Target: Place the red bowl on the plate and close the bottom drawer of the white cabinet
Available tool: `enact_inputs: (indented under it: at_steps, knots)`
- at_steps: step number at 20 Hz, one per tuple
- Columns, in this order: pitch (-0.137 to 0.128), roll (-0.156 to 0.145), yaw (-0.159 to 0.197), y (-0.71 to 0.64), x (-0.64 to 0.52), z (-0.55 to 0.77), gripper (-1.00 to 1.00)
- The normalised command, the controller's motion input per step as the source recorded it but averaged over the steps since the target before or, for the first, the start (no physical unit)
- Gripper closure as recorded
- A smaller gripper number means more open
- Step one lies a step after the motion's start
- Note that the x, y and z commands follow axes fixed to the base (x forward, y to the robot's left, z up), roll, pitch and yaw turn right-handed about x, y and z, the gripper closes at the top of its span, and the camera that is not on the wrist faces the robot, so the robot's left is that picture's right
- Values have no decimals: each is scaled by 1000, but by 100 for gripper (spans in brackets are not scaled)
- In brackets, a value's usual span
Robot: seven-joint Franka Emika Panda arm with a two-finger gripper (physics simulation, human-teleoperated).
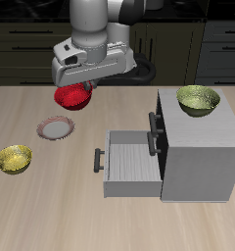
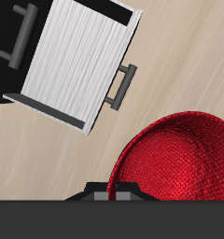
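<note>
The red bowl (image 1: 70, 97) hangs above the table with my gripper (image 1: 84, 88) shut on its rim; it fills much of the wrist view (image 2: 179, 161). The plate (image 1: 56, 128), pale with a reddish-brown rim, lies on the table just in front of the lifted bowl and holds nothing. The white cabinet (image 1: 200, 149) stands beside it. Its bottom drawer (image 1: 129, 165) is pulled out wide, showing a ribbed bare floor (image 2: 77, 58) and a dark bar handle (image 2: 120, 86). My fingertips show at the bottom of the wrist view.
One yellow-green bowl (image 1: 198, 99) sits on top of the cabinet. Another yellow-green bowl (image 1: 14, 158) rests on the table near the plate, toward the front edge. The upper drawer's dark handle (image 1: 155, 122) juts out above the open drawer.
</note>
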Motion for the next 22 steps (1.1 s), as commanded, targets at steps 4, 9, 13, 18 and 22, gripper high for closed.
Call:
enact_inputs:
  at_steps: [4,9,13,18,22]
  knots:
    - [6,-7,-131,-163,-34,101,100]
    - [-23,-2,-137,-141,-38,139,100]
    - [-85,22,-13,65,-35,172,100]
    - [-67,-7,40,26,-30,103,100]
    - [-13,-23,6,-265,-69,34,100]
